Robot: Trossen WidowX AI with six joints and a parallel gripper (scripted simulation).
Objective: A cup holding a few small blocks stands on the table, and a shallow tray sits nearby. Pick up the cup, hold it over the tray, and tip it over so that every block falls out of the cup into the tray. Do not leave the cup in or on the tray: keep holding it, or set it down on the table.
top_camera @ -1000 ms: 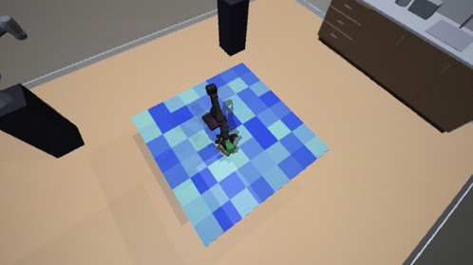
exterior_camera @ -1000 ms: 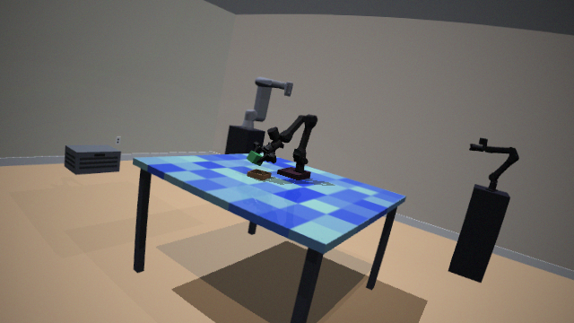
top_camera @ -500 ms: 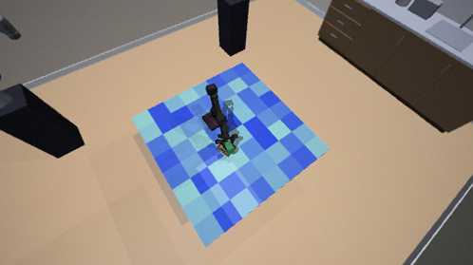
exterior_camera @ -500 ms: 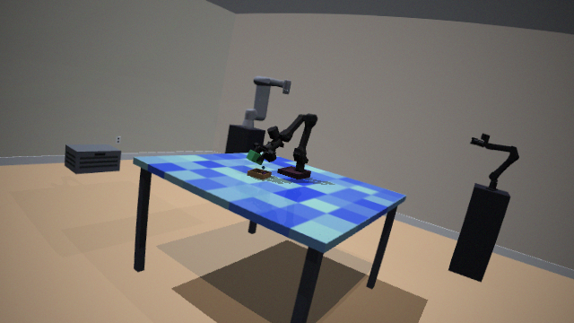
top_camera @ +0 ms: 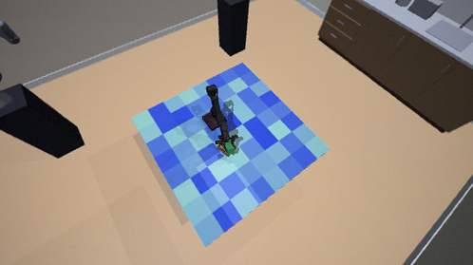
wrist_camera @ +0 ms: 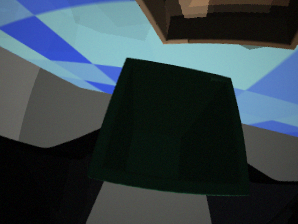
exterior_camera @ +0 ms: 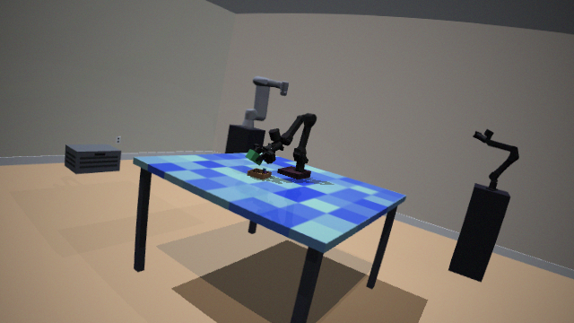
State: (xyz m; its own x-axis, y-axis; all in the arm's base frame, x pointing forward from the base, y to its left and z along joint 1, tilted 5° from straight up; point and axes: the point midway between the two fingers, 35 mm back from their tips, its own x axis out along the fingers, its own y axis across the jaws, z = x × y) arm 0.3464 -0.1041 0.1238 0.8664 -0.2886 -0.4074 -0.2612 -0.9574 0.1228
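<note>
Keeping the cup (top_camera: 229, 147) (exterior_camera: 254, 156) (wrist_camera: 160, 125) pinched firmly in the claw (top_camera: 227, 142) (exterior_camera: 262, 154) is the job now; it looks empty, tilted above the table (top_camera: 247, 196) (exterior_camera: 251, 197) (wrist_camera: 95, 35). Hold that tilt steady above the tray (top_camera: 222, 150) (exterior_camera: 259, 175) (wrist_camera: 230, 43) below the claw, then bring it clear without brushing the rim.

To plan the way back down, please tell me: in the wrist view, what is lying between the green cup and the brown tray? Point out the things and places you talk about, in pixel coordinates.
Only bare blue-patterned table top (wrist_camera: 185, 55) shows between the cup (wrist_camera: 155, 125) and tray (wrist_camera: 230, 43).
</note>
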